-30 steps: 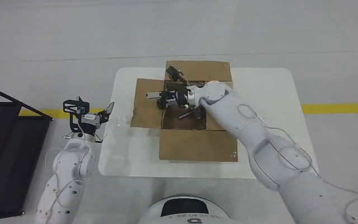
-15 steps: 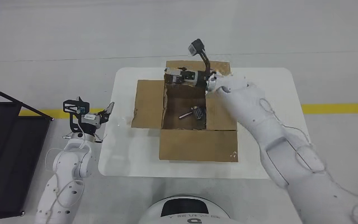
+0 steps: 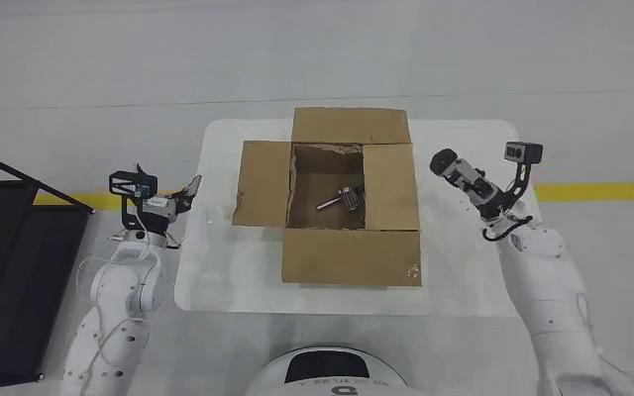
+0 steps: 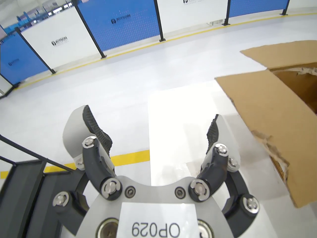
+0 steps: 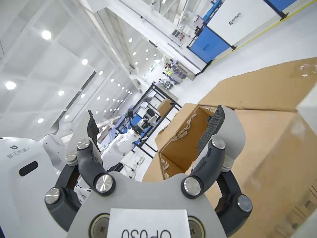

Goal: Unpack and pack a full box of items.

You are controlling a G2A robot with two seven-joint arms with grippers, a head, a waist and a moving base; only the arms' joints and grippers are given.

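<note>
An open cardboard box point(image 3: 327, 255) stands mid-table with all its flaps folded out. On its floor lies a small grey and black item point(image 3: 343, 197). My right gripper point(image 3: 446, 163) hangs above the table to the right of the box, fingers open and nothing between them; the right wrist view has this gripper point(image 5: 156, 122) facing the box point(image 5: 260, 137). My left gripper point(image 3: 190, 190) is at the table's left edge, open and empty. From the left wrist, that gripper point(image 4: 151, 117) points along the table with the box flap point(image 4: 267, 115) beside it.
The white table point(image 3: 466, 257) has bare room on both sides of the box. A black rack point(image 3: 20, 247) stands on the floor to the left, and a yellow line point(image 3: 584, 190) runs across the floor.
My right arm has risen out of the box, passed over its far edge and swung out to the right side of the table. The left arm has barely moved.
</note>
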